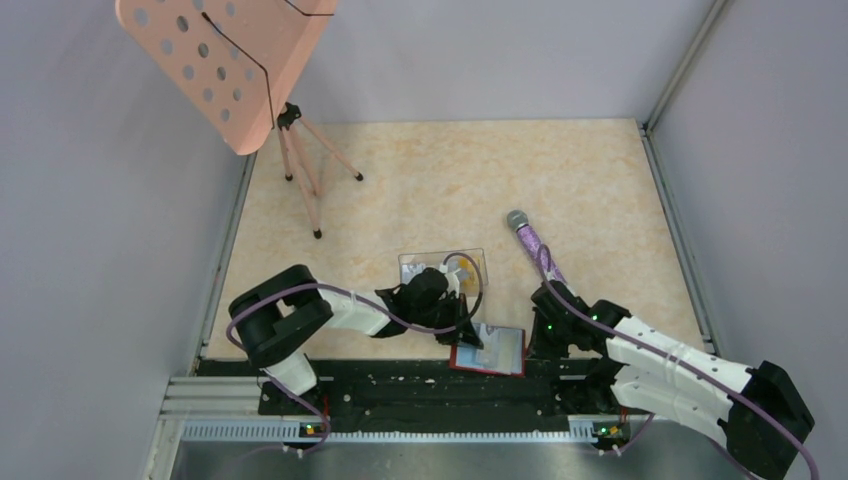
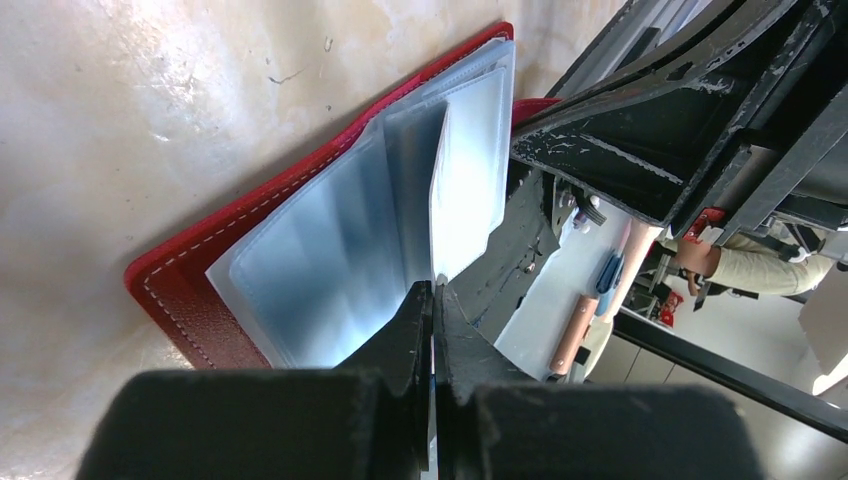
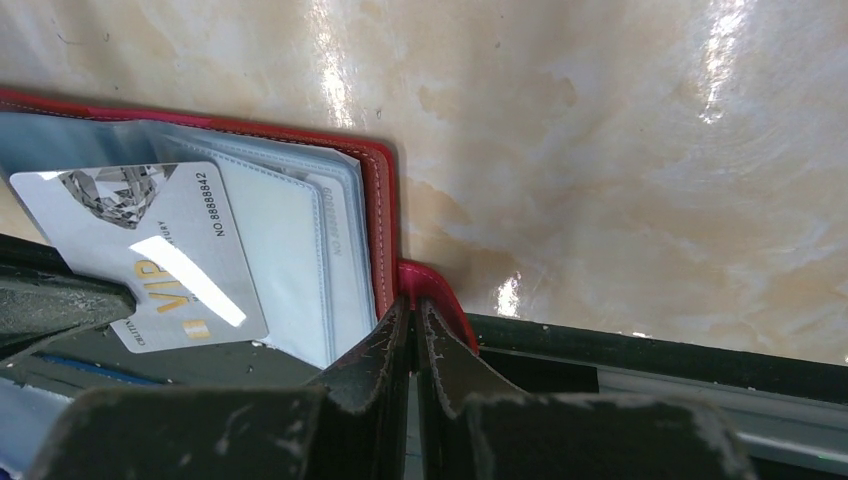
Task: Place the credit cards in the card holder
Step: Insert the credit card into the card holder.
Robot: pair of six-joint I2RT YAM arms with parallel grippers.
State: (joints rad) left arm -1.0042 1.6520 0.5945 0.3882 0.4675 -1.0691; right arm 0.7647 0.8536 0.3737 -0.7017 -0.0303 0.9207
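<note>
The red card holder (image 1: 500, 352) lies open at the table's near edge, its clear sleeves (image 2: 330, 260) fanned up. My left gripper (image 2: 433, 295) is shut on a pale blue-white credit card (image 2: 468, 170) and holds it upright against the sleeves. In the right wrist view that card (image 3: 150, 255) shows "VIP" print and lies over the sleeves. My right gripper (image 3: 413, 312) is shut on the holder's red cover edge (image 3: 432, 285) at the middle of its right side. A yellow-orange card (image 1: 462, 266) shows in a clear tray (image 1: 420, 266) behind the left wrist.
A purple microphone (image 1: 530, 240) lies just beyond the right arm. A pink perforated music stand (image 1: 225, 60) on a tripod (image 1: 310, 185) stands at the back left. A black strip (image 1: 400, 385) runs along the near table edge, under the holder's near side.
</note>
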